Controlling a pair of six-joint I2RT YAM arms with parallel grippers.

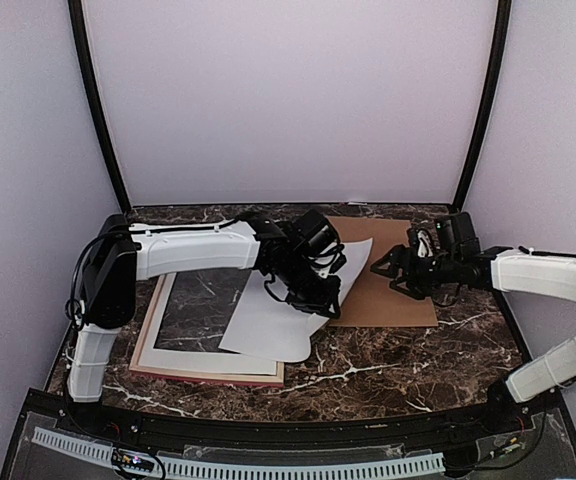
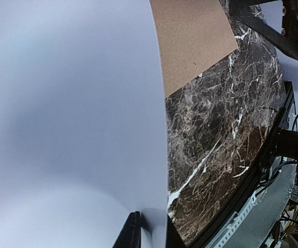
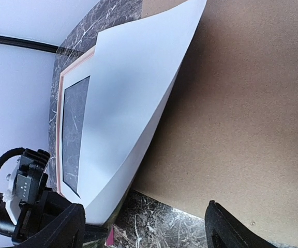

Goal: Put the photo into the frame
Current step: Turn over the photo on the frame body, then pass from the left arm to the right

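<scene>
Left gripper: only two dark fingertips show at the bottom edge of its wrist view. They stand close together and pinch the edge of the photo, a rectangular sheet showing only its plain white back; the printed side cannot be seen. That view is otherwise filled by the blurred white sheet, and in the top view the fingertips show at the photo's right edge. The photo bows upward. Its lower left part lies over the right side of the frame, a thin-railed pinkish wooden rectangle, and covers the frame's right rail. Its upper right corner reaches over the flat brown backing board, and the right wrist view shows that edge raised above the board with a shadow beneath. Inside the frame lies a white mat, with marble visible through its window. Right gripper: jaws spread wide with nothing between them, low over the board just beside the photo's corner. Everything rests on a dark brown, white-veined marble table. Pale lilac walls and two black curved poles enclose it. A white slotted strip runs along the near edge.
</scene>
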